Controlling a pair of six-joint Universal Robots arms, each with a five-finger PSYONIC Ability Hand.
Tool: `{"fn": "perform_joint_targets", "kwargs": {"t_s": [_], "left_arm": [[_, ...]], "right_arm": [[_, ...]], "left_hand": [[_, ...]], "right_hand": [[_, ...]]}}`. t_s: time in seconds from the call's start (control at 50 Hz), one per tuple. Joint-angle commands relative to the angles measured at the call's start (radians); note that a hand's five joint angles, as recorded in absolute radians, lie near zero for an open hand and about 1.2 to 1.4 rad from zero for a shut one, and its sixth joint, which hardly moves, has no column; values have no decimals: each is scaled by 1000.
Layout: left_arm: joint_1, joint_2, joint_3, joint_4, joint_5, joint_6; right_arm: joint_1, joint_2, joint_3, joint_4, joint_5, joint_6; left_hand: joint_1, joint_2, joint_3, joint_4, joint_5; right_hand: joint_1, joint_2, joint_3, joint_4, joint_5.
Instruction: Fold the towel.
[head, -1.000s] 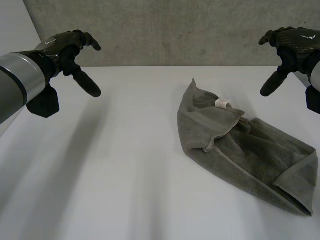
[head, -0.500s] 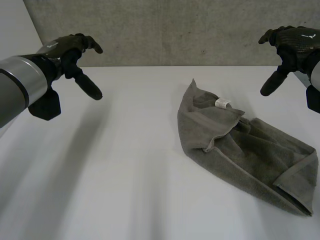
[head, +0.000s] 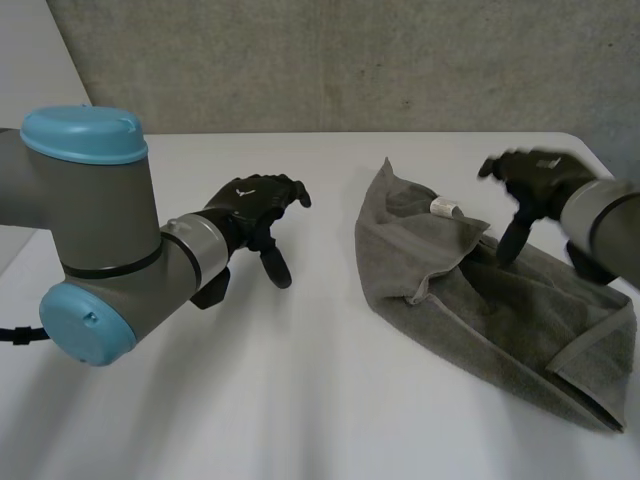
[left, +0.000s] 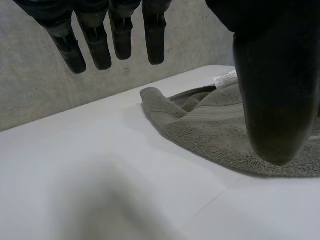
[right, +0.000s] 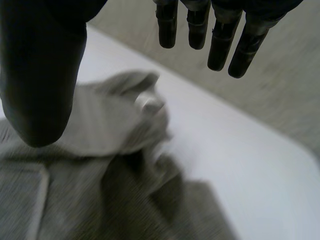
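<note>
A grey towel (head: 500, 310) lies crumpled on the right half of the white table (head: 300, 380), with a small white label (head: 445, 207) near its far edge. My left hand (head: 255, 205) hovers open over bare table just left of the towel. Its wrist view shows straight fingers (left: 100, 42) and thumb (left: 275, 85) above the towel's near fold (left: 210, 125). My right hand (head: 530, 180) hangs open over the towel's far part, thumb pointing down. In its wrist view the fingers (right: 220, 40) are spread above the bunched cloth (right: 110, 130) and label (right: 150, 104).
A concrete wall (head: 350, 60) runs behind the table's far edge. The table's right corner (head: 575, 140) lies just beyond my right hand. My left arm, with its blue caps (head: 85, 135), reaches across the left half of the table.
Both hands have dropped from high at the sides and moved inward toward the towel. My left arm has swung into view. The towel has not moved.
</note>
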Motion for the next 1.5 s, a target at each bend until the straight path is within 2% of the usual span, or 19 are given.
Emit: {"fn": "perform_joint_targets", "kwargs": {"t_s": [0.02,0.22,0.32,0.36,0.38,0.4,0.46,0.54,0.62,0.7,1.02,1.06,1.08,1.1,1.12,1.14,1.26,1.32,1.5], "left_arm": [[14,38,0,-4,-2,-3],[29,104,-3,-4,-2,-3],[44,119,-4,-4,-2,-3],[55,134,-6,-5,-4,-4],[55,134,-6,-5,-4,-4],[61,139,-6,-5,-4,-4],[73,147,-9,-5,-2,-4],[81,162,-8,-4,-2,-4],[95,186,3,-4,-2,-4],[115,206,15,-4,-8,-6],[336,400,29,-4,-1,-99],[356,403,37,-4,1,-122],[356,403,37,-4,1,-122],[357,403,37,-4,1,-127],[357,403,37,-4,2,-128],[357,403,37,-4,3,-128],[348,397,32,-4,4,-127],[343,391,26,-2,16,-124],[340,351,-63,-2,165,-115]], "right_arm": [[25,221,9,-75,-49,5],[93,338,-15,-297,-47,6],[108,378,-40,-411,-52,5],[117,427,-78,-435,-50,-3],[117,427,-78,-435,-50,-3],[120,438,-96,-432,-53,-3],[123,418,-110,-432,-65,8],[139,358,-115,-434,-96,31],[250,285,-138,-446,-179,149],[327,292,-193,-446,-193,194],[695,751,-806,-224,-208,203],[705,754,-804,-219,-208,203],[706,754,-793,-213,-208,203],[706,754,-793,-213,-208,203],[706,749,-775,-198,-211,197],[706,739,-755,-179,-211,194],[689,665,-656,-123,-210,169],[607,546,-499,-61,-199,109],[421,266,-149,-47,-197,16]], "left_hand": [[-83,-62,-69,-70,-48],[-83,-62,-69,-70,-48],[-83,-62,-69,-70,-48],[-83,-62,-69,-70,-48],[-83,-62,-69,-70,-48],[-83,-62,-69,-70,-48],[-83,-62,-69,-70,-48],[-80,-59,-66,-67,-45],[-83,-62,-69,-70,-48],[-83,-62,-69,-70,-48],[-80,-59,-66,-67,-45],[-83,-62,-69,-70,-48],[-83,-62,-69,-70,-48],[-83,-62,-69,-70,-48],[-83,-62,-69,-70,-48],[-83,-62,-69,-70,-48],[-83,-62,-69,-70,-48],[-83,-62,-69,-70,-48],[-77,-56,-63,-64,-43]], "right_hand": [[-58,-73,-76,-84,-61],[40,26,23,15,38],[360,346,343,335,358],[818,804,801,793,816],[821,807,804,796,818],[1160,1146,1143,1135,1158],[1163,1149,1146,1138,1161],[1163,1149,1146,1138,1161],[1163,1149,1146,1138,1161],[1163,1149,1146,1138,1161],[1163,1149,1146,1138,1161],[1080,1066,1063,1055,1078],[559,545,542,534,557],[554,540,537,529,551],[144,130,127,119,142],[-58,-73,-76,-84,-61],[-58,-73,-76,-84,-61],[-58,-73,-76,-84,-61],[-58,-73,-76,-84,-61]]}}
